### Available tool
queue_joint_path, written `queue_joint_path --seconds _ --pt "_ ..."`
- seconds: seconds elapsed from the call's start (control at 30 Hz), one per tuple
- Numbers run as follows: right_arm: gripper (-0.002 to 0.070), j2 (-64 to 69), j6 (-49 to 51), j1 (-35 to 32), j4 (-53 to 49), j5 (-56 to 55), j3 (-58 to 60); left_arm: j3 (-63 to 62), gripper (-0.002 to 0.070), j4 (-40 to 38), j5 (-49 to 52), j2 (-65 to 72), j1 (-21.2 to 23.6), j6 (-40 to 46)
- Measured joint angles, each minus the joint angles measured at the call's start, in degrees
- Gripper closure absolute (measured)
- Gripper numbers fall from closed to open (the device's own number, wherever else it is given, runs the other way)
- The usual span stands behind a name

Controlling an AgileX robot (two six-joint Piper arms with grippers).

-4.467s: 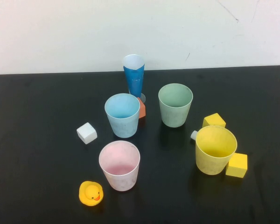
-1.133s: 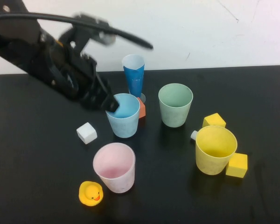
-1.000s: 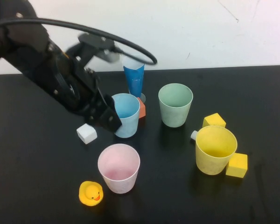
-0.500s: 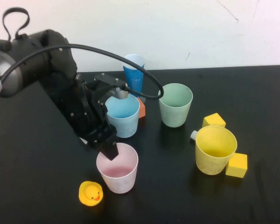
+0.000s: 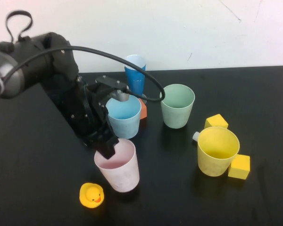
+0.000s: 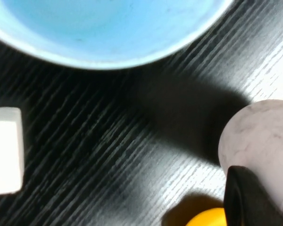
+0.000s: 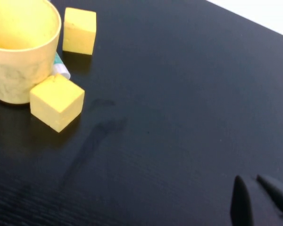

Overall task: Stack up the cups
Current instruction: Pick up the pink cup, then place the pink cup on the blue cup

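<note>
The pink cup [image 5: 119, 168] stands at the front left, tilted, with my left gripper [image 5: 106, 149] shut on its far-left rim. In the left wrist view one dark finger [image 6: 246, 194] lies against the pink cup's outer wall [image 6: 264, 139]. The light blue cup [image 5: 125, 117] stands just behind it and also shows in the left wrist view [image 6: 108, 33]. The mint green cup [image 5: 177, 106] is at mid table and the yellow cup [image 5: 217, 150] at the right. My right gripper [image 7: 255, 197] is shut and empty above bare table, away from the yellow cup [image 7: 19, 52].
A taller dark-blue cup [image 5: 135, 75] and an orange block [image 5: 143, 108] stand behind the light blue cup. A yellow duck [image 5: 91, 195] lies by the pink cup. Two yellow cubes [image 5: 216, 121] [image 5: 239, 166] flank the yellow cup. A white cube [image 6: 4, 150] lies near the light blue cup.
My left arm swung in from the left, passed the light blue cup and came down on the pink cup's rim. The pink cup has tipped and shifted slightly left.
</note>
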Motion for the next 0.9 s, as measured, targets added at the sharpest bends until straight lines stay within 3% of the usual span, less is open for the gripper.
queue_joint_path --seconds 0.4,0.63,0.9 --pt "0.0679 0.0 0.0 0.0 0.0 -0.43 0.51 -12.08 0.0667 2.98 0.38 -7.6 0.0 -6.92" --pt "0.0679 0.0 0.0 0.0 0.24 -1.27 0.68 -14.52 0.0669 9.93 -6.52 -5.52 0.0 -11.06" --pt "0.0679 0.0 0.0 0.0 1.2 -1.27 1.12 -14.52 0.0657 11.39 -9.76 -0.11 0.0 -12.42"
